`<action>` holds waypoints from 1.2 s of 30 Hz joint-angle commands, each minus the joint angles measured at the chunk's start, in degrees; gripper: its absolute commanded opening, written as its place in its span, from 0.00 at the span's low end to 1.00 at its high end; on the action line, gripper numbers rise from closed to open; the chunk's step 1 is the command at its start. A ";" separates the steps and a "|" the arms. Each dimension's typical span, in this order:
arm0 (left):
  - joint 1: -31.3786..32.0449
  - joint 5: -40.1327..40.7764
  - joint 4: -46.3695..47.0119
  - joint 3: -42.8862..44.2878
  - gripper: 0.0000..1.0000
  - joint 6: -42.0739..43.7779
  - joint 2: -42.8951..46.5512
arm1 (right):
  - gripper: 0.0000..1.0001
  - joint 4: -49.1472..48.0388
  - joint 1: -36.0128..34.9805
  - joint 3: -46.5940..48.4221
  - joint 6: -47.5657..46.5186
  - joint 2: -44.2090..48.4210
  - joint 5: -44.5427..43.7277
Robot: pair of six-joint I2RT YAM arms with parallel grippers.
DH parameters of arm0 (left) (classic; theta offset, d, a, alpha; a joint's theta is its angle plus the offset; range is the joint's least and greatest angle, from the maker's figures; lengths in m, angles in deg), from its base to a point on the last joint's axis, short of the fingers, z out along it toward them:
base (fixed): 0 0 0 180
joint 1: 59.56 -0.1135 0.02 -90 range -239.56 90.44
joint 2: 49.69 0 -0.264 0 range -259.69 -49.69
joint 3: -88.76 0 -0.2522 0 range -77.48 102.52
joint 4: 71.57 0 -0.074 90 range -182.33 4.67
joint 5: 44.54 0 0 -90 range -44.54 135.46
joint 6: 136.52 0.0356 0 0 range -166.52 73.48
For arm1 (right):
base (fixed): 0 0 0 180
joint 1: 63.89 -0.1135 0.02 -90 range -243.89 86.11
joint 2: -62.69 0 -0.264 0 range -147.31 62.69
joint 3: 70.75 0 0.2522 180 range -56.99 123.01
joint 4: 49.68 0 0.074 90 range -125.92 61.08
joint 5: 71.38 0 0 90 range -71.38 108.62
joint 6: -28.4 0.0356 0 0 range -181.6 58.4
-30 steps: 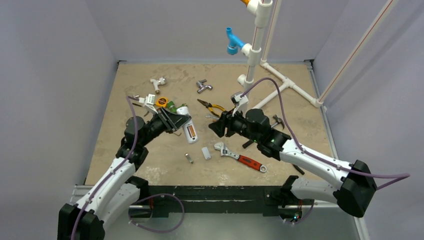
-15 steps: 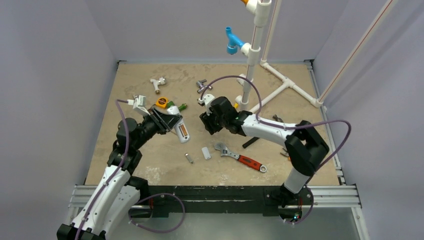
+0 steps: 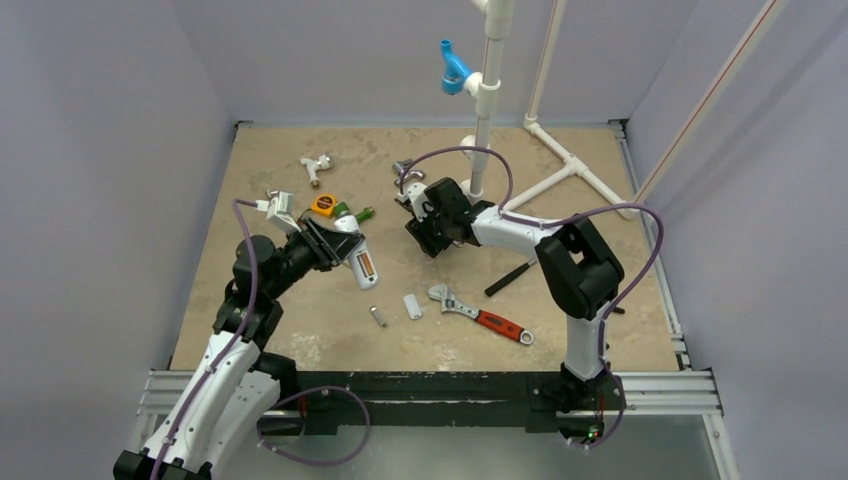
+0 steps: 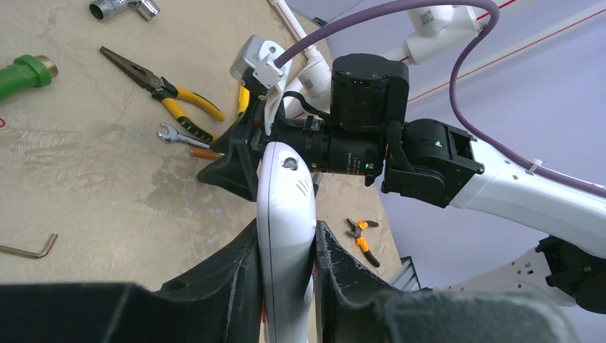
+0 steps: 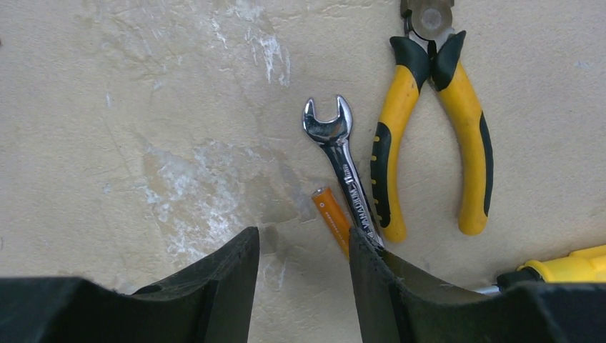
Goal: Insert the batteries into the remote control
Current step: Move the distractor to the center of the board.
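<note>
Top view: left gripper (image 3: 350, 250) clamping the remote control (image 3: 372, 280), seated battery (image 3: 366, 264) showing orange in it, right gripper (image 3: 428, 238) pointing down mid-table, left wrist: fingers squeezing the white handset's sides, right wrist: claw standing half open and empty, loose battery (image 5: 331, 216) lying against a small wrench (image 5: 336, 143), yellow pliers (image 5: 429, 143) lying alongside.

Enclosure, top view.
Pale lilac walls (image 3: 110, 150) on three sides; mottled tan tabletop (image 3: 320, 322); even light.
</note>
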 commanded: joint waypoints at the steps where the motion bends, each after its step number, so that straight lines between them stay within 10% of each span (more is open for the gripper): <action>1: -0.42 -1.01 1.70 2.85 0.00 1.08 0.59 | 0.46 2.32 0.48 3.02 -0.60 -0.60 2.03; 23: -0.44 -1.89 2.65 2.34 0.00 0.81 -0.12 | 0.29 5.80 0.26 1.03 0.67 -1.53 1.81; 36: -0.39 -2.33 3.14 2.23 0.00 0.59 -0.47 | 0.35 -2.49 -5.77 -2.22 -3.78 4.23 -6.20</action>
